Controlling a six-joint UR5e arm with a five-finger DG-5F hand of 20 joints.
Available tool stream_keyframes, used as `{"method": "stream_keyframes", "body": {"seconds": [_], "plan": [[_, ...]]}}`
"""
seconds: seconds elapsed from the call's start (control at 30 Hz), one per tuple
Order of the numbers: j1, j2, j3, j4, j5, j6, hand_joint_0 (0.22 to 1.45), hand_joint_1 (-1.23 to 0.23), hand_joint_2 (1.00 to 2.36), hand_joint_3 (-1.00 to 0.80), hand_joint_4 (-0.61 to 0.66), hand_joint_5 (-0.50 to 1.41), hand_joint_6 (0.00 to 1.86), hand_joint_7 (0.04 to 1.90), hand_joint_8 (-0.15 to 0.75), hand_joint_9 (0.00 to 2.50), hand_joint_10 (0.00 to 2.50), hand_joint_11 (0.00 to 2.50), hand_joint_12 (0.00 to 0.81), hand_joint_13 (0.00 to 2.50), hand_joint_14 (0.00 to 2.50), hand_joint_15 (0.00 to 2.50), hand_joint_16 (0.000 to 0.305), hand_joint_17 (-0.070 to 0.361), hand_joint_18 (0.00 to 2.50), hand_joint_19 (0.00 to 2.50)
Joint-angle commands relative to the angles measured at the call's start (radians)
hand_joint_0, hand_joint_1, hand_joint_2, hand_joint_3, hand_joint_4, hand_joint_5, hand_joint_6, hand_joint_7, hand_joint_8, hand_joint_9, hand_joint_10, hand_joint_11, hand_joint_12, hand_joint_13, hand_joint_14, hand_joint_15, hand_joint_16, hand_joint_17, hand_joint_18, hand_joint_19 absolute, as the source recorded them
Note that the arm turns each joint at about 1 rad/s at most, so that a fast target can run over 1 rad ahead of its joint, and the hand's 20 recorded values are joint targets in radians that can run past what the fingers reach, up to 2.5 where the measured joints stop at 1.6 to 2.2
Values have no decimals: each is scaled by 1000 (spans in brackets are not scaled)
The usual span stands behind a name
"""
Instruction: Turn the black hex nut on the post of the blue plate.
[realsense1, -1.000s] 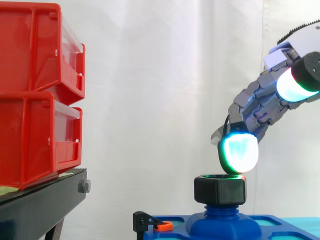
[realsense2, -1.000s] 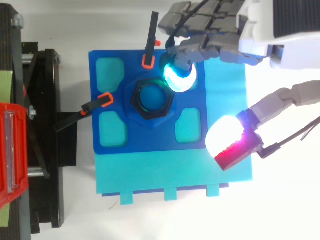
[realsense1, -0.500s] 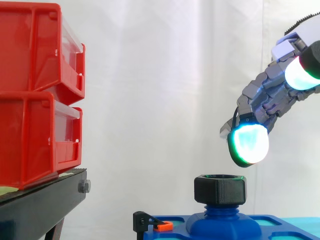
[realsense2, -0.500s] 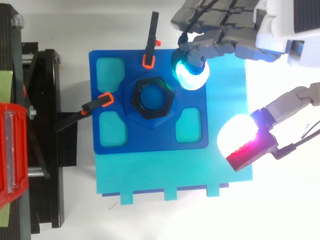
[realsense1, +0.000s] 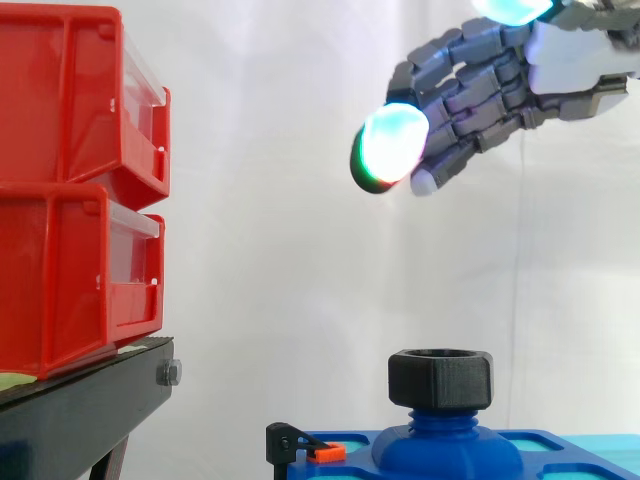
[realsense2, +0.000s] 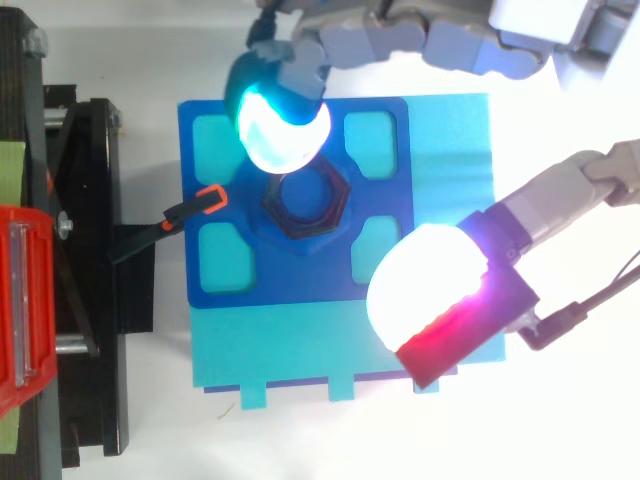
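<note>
The black hex nut (realsense1: 441, 378) sits on the blue post (realsense1: 437, 420) in the middle of the blue plate (realsense2: 230, 275). My hand (realsense1: 500, 75) hangs high above the nut, well clear of it, open with loosely bent fingers and nothing in them. In the top view the hand (realsense2: 420, 40) reaches in from the upper right. One glowing fingertip (realsense2: 278, 125) covers the nut's (realsense2: 305, 208) upper-left edge, and the thumb's bright pad (realsense2: 430, 290) floats over the plate's lower-right corner.
The blue plate lies on a cyan board (realsense2: 450, 150), held by orange-tipped black clamps (realsense2: 208, 198) on its left side and back edge. Two stacked red bins (realsense1: 70, 180) stand on a black stand (realsense1: 80, 410) at the left.
The hand has risen from just beside the nut's right rim to high above it and swung left, its fingertips now over the nut and plate.
</note>
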Motion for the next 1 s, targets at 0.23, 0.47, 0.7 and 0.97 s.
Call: {"method": "stream_keyframes", "body": {"seconds": [0.23, 0.47, 0.7, 0.97], "plan": [[20, -39, 0, 68, 0, -10, 457, -296, 1000, -500, 283, -219, 503, 868, 299, 269, 0, 0, 376, 263, 2, 74, 54, 120, 303, 344], [33, -42, -9, 89, 5, -47, 458, -292, 1000, -500, 281, -219, 503, 868, 299, 268, 0, 0, 376, 252, 1, 74, 53, 120, 299, 341], [46, -42, -52, 142, 11, -41, 458, -290, 1000, -500, 281, -218, 503, 869, 298, 247, 0, 0, 380, 191, 3, 51, 54, 121, 263, 338], [49, -42, -60, 152, 28, -50, 459, -285, 1000, -500, 281, -218, 503, 868, 298, 247, 0, 0, 381, 190, 0, 51, 54, 121, 260, 339]]}}
